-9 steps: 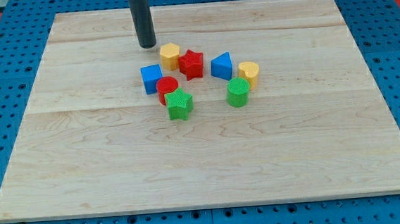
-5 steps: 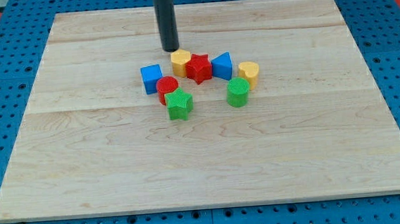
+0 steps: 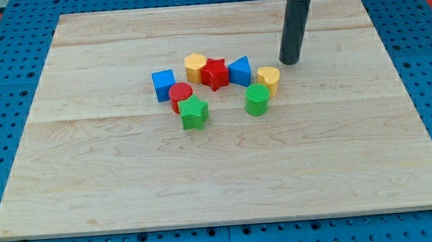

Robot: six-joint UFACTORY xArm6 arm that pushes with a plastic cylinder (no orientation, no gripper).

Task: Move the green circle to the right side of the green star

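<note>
The green circle (image 3: 257,100) stands right of the board's middle. The green star (image 3: 193,112) lies to its left, a block's width or more away, touching the red circle (image 3: 181,95) above it. My tip (image 3: 289,61) rests on the board up and to the right of the green circle, just above the yellow heart-shaped block (image 3: 269,78), which sits against the green circle's upper right.
A blue cube (image 3: 164,85), a yellow hexagon (image 3: 195,65), a red star (image 3: 215,73) and a blue triangular block (image 3: 239,71) form a row above the green blocks. The wooden board (image 3: 91,183) lies on a blue pegboard.
My tip has swept from the upper left of the cluster to its upper right. The yellow hexagon and red star were pushed right, against the blue triangular block.
</note>
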